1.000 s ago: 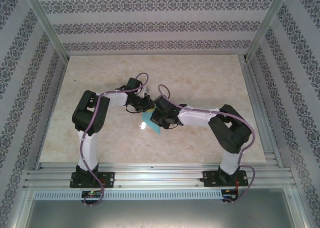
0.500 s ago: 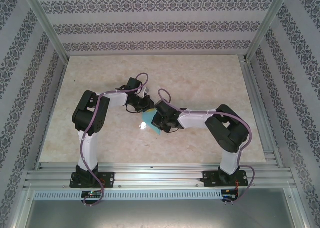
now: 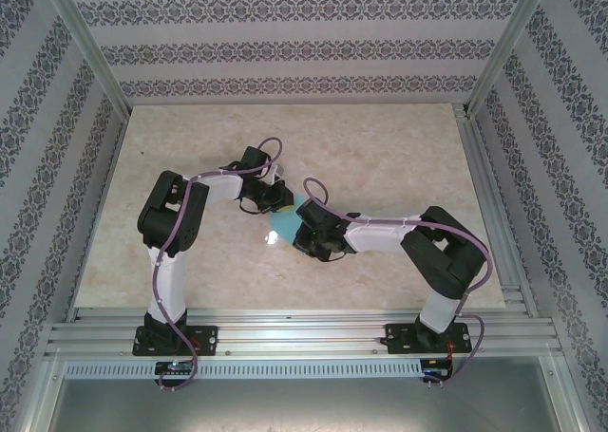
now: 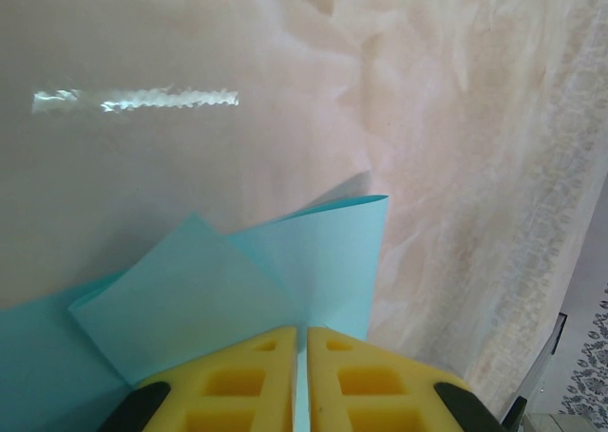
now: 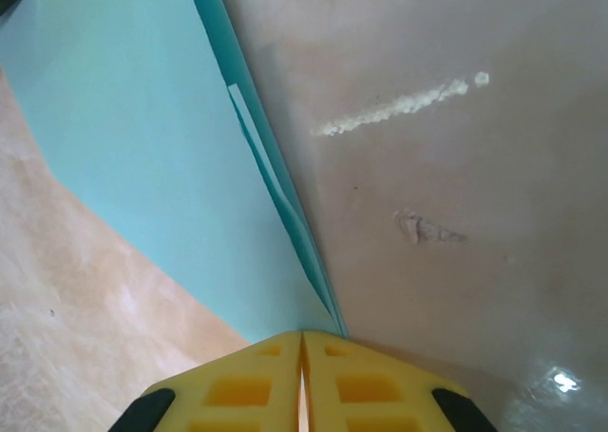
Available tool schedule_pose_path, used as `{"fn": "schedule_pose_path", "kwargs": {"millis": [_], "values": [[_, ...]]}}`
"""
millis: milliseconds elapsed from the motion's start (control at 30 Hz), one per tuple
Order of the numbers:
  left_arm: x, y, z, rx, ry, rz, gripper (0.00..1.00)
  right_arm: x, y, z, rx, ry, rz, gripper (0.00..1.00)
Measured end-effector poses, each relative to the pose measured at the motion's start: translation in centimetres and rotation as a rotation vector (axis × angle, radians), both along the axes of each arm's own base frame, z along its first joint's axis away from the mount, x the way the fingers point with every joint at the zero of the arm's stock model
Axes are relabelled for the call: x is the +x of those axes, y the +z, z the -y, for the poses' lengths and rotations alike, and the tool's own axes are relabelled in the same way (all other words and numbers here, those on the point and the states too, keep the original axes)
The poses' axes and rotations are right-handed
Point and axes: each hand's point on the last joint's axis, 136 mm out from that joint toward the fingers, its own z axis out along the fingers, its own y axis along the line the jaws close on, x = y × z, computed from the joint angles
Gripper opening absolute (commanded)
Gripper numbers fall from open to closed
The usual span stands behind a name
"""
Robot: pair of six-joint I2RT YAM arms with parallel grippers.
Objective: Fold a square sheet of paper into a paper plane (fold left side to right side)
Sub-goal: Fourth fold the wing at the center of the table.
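Paper plane (image 3: pixel 281 226) sat half-folded mid-frame in the top view. Right gripper (image 5: pixel 302 351), pinched shut on its folded edge, had slid toward the lower right while the left gripper (image 4: pixel 301 351) stayed clamped on the other end. My guess is it was pulling the crease tight.
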Motion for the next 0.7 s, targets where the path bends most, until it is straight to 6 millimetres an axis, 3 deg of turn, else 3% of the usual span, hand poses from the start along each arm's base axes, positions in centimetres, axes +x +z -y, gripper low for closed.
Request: {"fn": "schedule_pose_path", "kwargs": {"millis": [700], "values": [[0.0, 0.0, 0.0, 0.004, 0.001, -0.005, 0.11, -1.8, -0.1, 1.1, 0.001, 0.016, -0.006, 0.11]]}}
